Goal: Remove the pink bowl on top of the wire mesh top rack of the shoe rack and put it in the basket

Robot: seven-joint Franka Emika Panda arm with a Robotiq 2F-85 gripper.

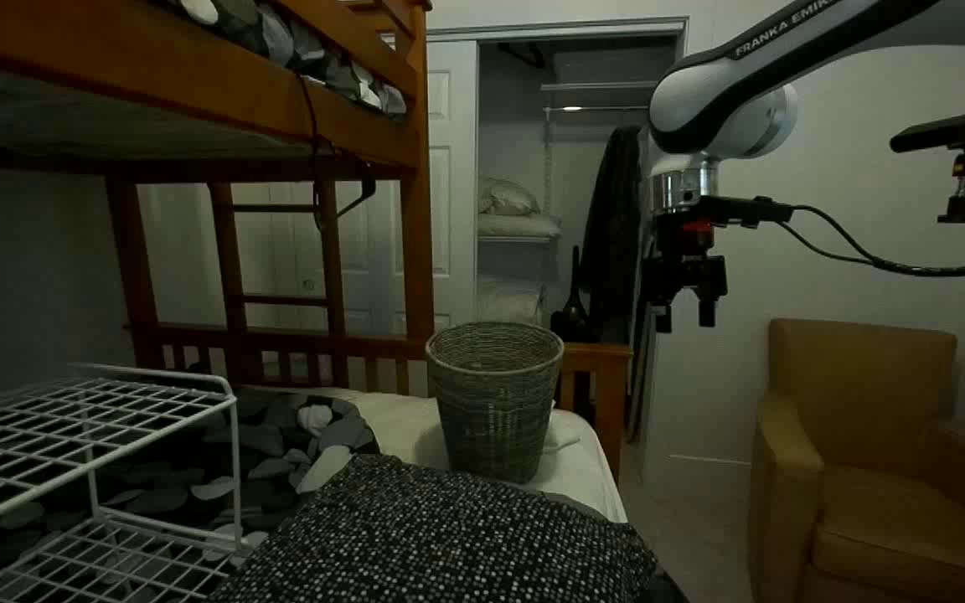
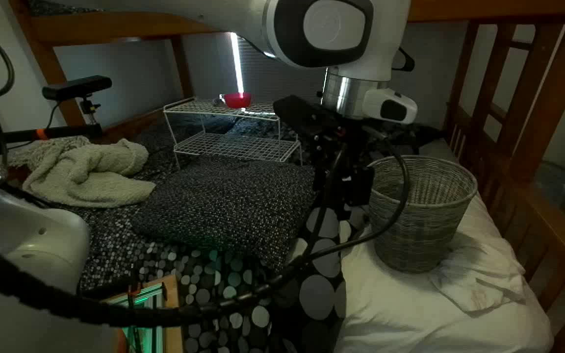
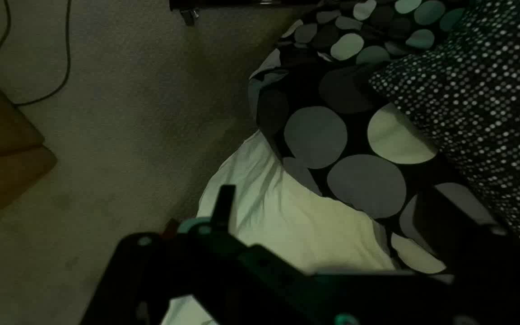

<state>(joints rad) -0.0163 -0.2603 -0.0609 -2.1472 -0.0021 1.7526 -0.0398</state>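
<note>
The pink bowl (image 2: 238, 100), reddish pink, sits on the top wire shelf of the white shoe rack (image 2: 204, 108) in an exterior view. The rack also shows at the left of an exterior view (image 1: 89, 466), where the bowl is out of view. The grey woven basket (image 1: 495, 427) stands upright on the white sheet, and also shows in an exterior view (image 2: 415, 235); no bowl shows in it. My gripper (image 1: 685, 320) is open and empty, pointing down, in the air away from the rack. In the wrist view the open fingers (image 3: 325, 203) are over the bed's sheet.
A black dotted pillow (image 2: 228, 206) lies between the rack and the basket. A cream blanket (image 2: 91, 169) lies left of the rack. The upper bunk (image 1: 239, 126) overhangs the rack. A tan armchair (image 1: 868, 452) and a camera on a stand (image 2: 79, 88) are nearby.
</note>
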